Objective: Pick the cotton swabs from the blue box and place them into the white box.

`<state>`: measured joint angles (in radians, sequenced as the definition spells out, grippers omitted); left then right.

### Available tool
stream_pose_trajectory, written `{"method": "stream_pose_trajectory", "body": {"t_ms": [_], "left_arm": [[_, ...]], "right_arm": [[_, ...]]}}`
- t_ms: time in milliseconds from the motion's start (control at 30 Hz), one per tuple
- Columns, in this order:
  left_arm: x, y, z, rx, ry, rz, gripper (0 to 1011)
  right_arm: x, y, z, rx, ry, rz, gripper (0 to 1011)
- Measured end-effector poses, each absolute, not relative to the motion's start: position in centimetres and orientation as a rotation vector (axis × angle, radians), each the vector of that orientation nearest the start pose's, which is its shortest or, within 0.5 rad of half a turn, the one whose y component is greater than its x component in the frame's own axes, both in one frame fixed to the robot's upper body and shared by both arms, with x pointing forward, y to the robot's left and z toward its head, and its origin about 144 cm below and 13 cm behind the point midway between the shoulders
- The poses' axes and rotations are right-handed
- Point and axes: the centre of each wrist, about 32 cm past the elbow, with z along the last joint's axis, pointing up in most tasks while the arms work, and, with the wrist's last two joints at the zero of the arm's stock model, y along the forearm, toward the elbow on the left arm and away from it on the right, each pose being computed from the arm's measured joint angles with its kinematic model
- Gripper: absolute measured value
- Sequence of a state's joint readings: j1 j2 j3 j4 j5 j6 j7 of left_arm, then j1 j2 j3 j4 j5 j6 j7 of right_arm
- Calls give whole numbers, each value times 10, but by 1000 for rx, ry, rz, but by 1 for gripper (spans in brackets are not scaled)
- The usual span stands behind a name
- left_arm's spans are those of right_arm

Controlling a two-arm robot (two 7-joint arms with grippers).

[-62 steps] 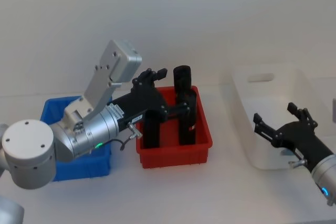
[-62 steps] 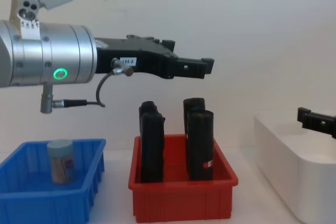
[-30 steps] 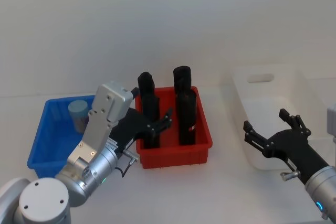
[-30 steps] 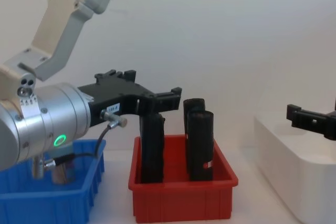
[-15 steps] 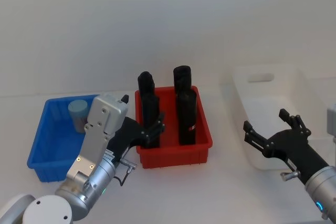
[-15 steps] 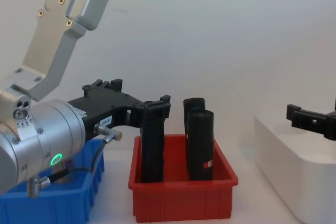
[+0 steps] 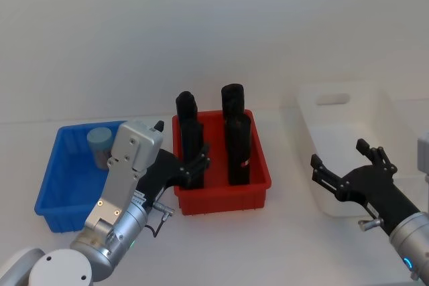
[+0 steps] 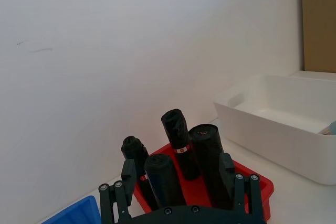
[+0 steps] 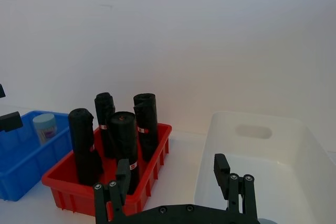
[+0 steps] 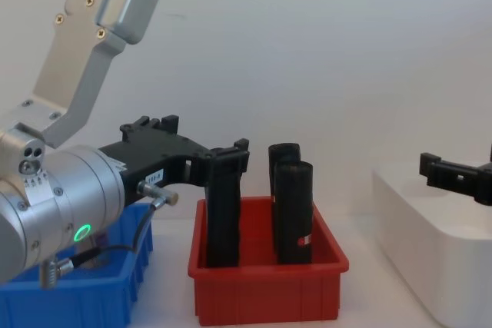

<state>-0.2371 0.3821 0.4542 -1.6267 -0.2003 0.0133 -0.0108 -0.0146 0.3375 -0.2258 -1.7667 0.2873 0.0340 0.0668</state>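
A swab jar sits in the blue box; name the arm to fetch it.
Left. The open left gripper hovers at the rolls in the red bin, next to the blue box holding the cotton swab jar; the right gripper is far across, by the white box.

Three containers are sitting in a row on the table (image 7: 281,246): the left box (image 7: 64,189), the middle bin (image 7: 221,201) and the right box (image 7: 342,125). A jar (image 7: 99,145) is standing at the left box's far end. Four rolls (image 7: 237,145) are standing in the middle bin, two behind two.

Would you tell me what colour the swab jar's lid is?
Pale blue-grey; the lid shows best in the head view.
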Motion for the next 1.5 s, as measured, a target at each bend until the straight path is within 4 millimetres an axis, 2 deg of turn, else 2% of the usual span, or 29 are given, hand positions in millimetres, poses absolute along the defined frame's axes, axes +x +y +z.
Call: {"method": "stream_pose_trajectory", "body": {"t_ms": [400,767,1500], "left_arm": [[492,198,1204,61,-268,1124,1004],[492,198,1204,61,-268,1124,1004],[492,198,1204,61,-268,1124,1004]], "right_arm": [[446,-237,1187,21,-71,-1223,1002],[462,-236,1182,-25,-59,-1192,1002],[528,-221,1176,-106,-71,-1049,1002]]}}
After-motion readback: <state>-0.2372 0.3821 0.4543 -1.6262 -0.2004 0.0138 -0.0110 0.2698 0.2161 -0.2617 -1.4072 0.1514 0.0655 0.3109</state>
